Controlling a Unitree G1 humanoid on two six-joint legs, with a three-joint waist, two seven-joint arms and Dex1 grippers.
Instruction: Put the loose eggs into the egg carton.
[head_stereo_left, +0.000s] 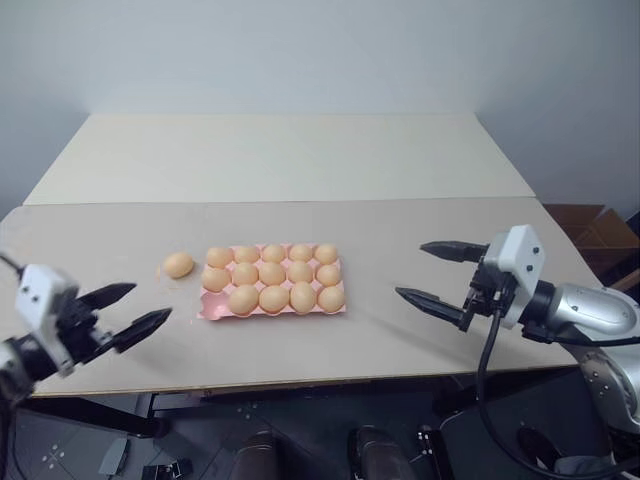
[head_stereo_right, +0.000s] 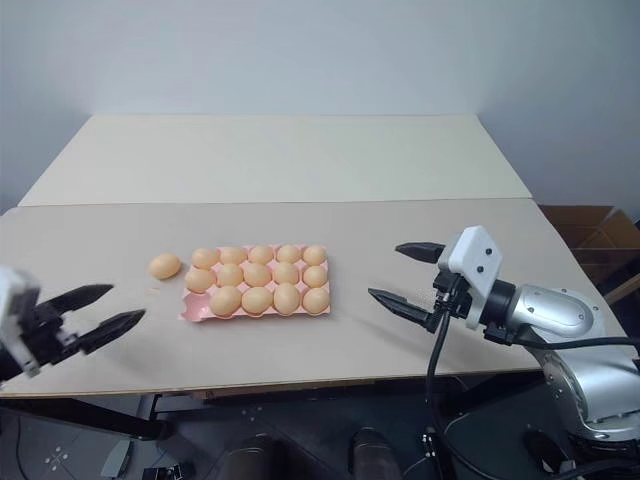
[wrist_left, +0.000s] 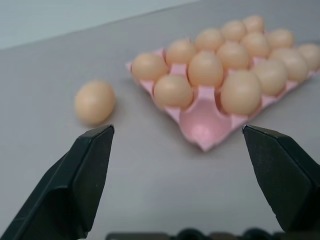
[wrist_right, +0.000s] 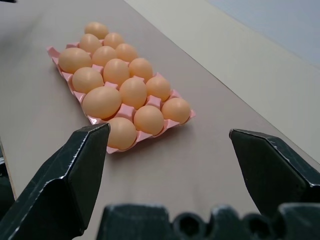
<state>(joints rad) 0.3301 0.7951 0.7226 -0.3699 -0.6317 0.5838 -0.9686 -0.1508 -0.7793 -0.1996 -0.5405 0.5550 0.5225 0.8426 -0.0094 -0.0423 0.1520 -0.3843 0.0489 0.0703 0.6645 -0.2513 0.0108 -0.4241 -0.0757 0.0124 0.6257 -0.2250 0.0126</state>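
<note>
Since the loose egg (head_stereo_left: 178, 265) beside the egg carton (wrist_left: 202, 131) looks smooth, light and easy to crack, pinch its middle softly; the left gripper (head_stereo_left: 138, 311) and right gripper (head_stereo_left: 436, 276) are wide open, holding nothing

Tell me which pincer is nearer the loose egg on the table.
Left. The left pincer hangs open just to the robot's left of the loose egg; the right pincer, also open, is to the robot's right of the egg carton.

One loose egg (head_stereo_left: 178, 264) on the table (head_stereo_left: 400, 230) just left of the nearly full egg carton (head_stereo_left: 272, 309).
</note>
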